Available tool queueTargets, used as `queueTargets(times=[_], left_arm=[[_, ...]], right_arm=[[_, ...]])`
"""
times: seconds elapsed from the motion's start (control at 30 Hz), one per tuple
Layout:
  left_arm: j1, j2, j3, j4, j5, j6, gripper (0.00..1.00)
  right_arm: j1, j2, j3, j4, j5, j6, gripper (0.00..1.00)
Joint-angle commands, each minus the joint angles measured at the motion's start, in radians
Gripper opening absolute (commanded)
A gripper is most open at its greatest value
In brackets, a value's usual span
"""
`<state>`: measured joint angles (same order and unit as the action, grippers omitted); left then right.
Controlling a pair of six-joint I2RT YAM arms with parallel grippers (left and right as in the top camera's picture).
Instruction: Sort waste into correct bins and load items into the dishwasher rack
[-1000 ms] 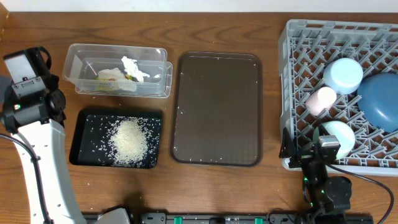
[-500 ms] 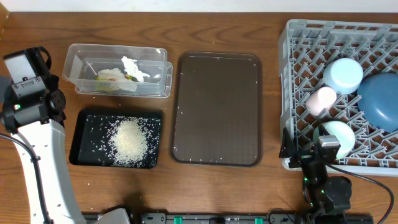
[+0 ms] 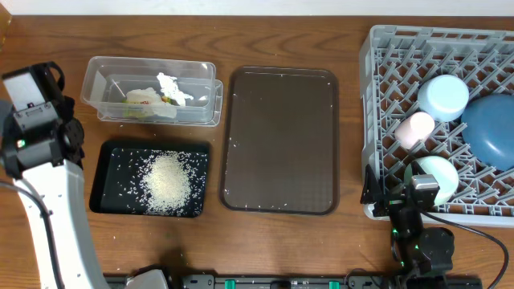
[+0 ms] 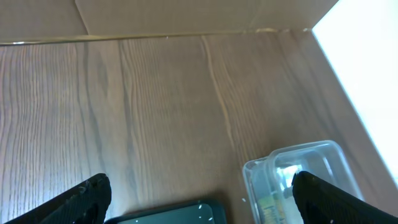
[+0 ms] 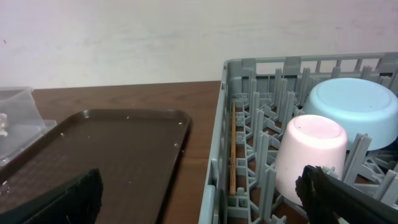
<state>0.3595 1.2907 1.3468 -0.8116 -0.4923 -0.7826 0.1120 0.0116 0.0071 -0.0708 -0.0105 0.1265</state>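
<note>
The left tool point(image 4: 200, 180) hangs with its jaws spread wide and nothing between them, over bare tabletop point(image 3: 48, 32) just left of the tub point(image 3: 100, 80). The tub holds the tissue point(image 3: 170, 83) and wrapper point(image 3: 143, 98). Just in front of the tub, the black tray point(image 3: 108, 160) carries the rice point(image 3: 167, 183) in a heap with loose grains around it. The brown tray point(image 3: 281, 140) lies between the tub and the rack point(image 3: 385, 120).

In the rack sit the plate point(image 3: 490, 128), pale bowl point(image 3: 443, 96), cup point(image 3: 415, 128) and mint bowl point(image 3: 436, 175), all mouth down. The chopstick point(image 5: 233, 146) lies along the rack's left wall. The right tool point(image 5: 199, 186) is also wide open and empty, at the rack's near left corner.
</note>
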Motion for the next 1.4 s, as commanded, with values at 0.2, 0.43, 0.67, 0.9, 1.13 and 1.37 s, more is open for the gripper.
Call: queueTargets(times=[0.2, 0.43, 0.67, 0.9, 1.13, 1.37], left_arm=[[0.001, -0.108, 0.003, -0.003, -0.002, -0.004, 0.95], [0.001, -0.191, 0.003, -0.003, -0.002, -0.004, 0.95], [0.001, -0.252, 0.002, -0.115, 0.023, 0.045, 0.95], [-0.067, -0.338, -0.100, -0.140, 0.152, 0.045, 0.95], [-0.321, -0.536, -0.406, 0.154, 0.152, 0.194, 0.95], [-0.430, -0.813, -0.707, 0.322, 0.146, 0.251, 0.95]], right_arm=[[0.007, -0.007, -0.002, -0.005, 0.006, 0.015, 0.99], [0.007, -0.007, -0.002, -0.005, 0.006, 0.015, 0.99], [0.007, -0.007, -0.002, -0.005, 0.006, 0.015, 0.99], [0.007, -0.007, -0.002, -0.005, 0.006, 0.015, 0.99], [0.007, -0.007, -0.002, -0.005, 0.006, 0.015, 0.99], [0.007, -0.007, -0.002, -0.005, 0.006, 0.015, 0.99]])
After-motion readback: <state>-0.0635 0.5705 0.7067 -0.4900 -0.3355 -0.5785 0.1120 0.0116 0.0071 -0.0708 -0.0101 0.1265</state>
